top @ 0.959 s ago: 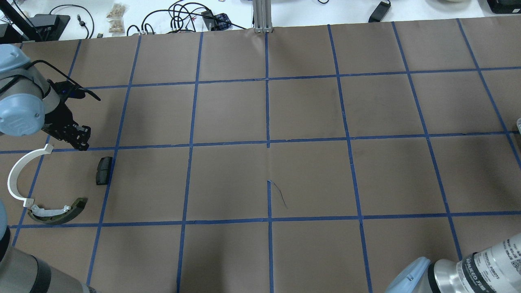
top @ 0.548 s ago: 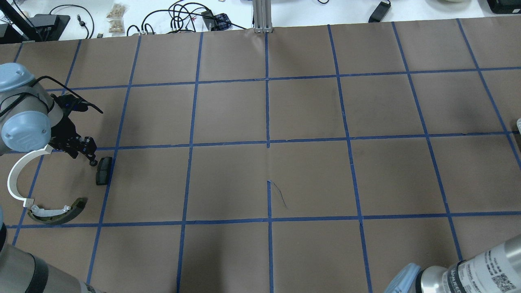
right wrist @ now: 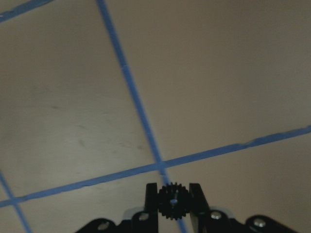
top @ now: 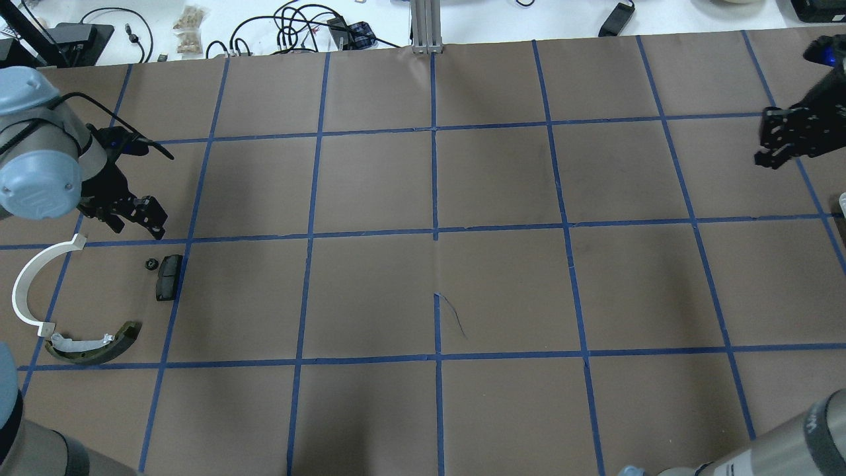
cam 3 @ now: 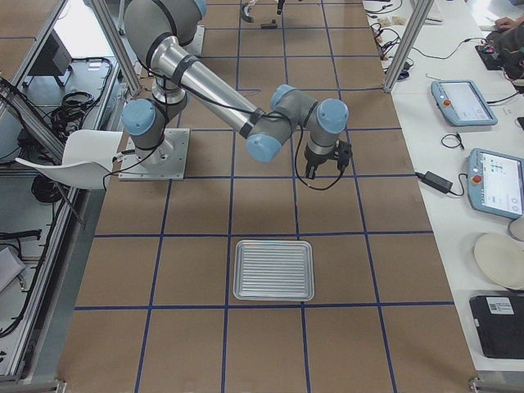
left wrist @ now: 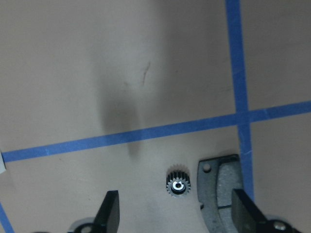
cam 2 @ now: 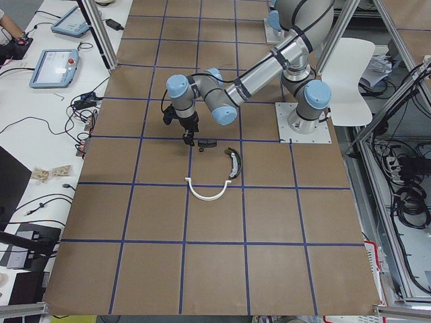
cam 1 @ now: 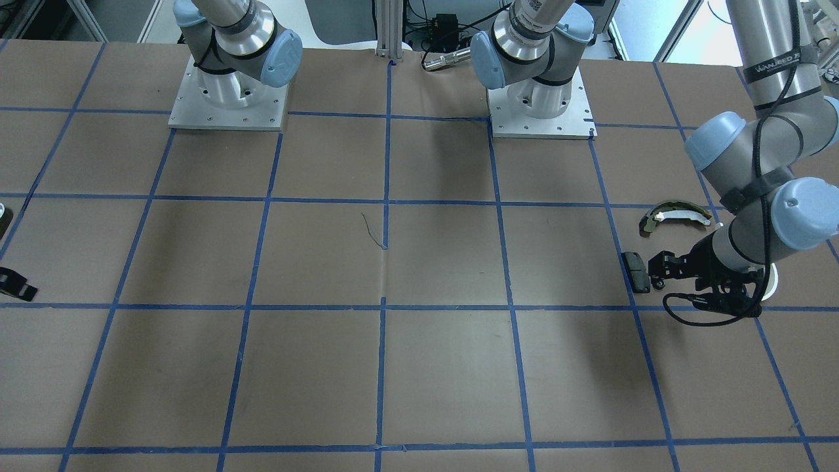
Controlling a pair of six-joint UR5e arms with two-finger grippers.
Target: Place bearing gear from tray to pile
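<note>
A small black bearing gear [top: 150, 264] lies on the brown table beside the black pad [top: 168, 276] of the pile. The white half-ring [top: 30, 284] and the olive brake shoe [top: 92, 344] lie close by. My left gripper [top: 140, 226] hovers open just beyond the gear; in the left wrist view the gear [left wrist: 178, 183] sits free between the spread fingers [left wrist: 111, 213]. My right gripper [top: 770, 149] is at the far right, shut on another black gear [right wrist: 174, 201]. The ribbed metal tray [cam 3: 273, 269] shows nothing on it.
Blue tape lines grid the brown table cover [top: 436, 185]. Cables and small items [top: 291, 26] lie on the white bench beyond the far edge. Both arm bases [cam 1: 229, 98] stand at the robot side.
The left gripper came down beside the black pad, let the gear go there and drew back open. The right gripper has swung into the overhead view at the upper right.
</note>
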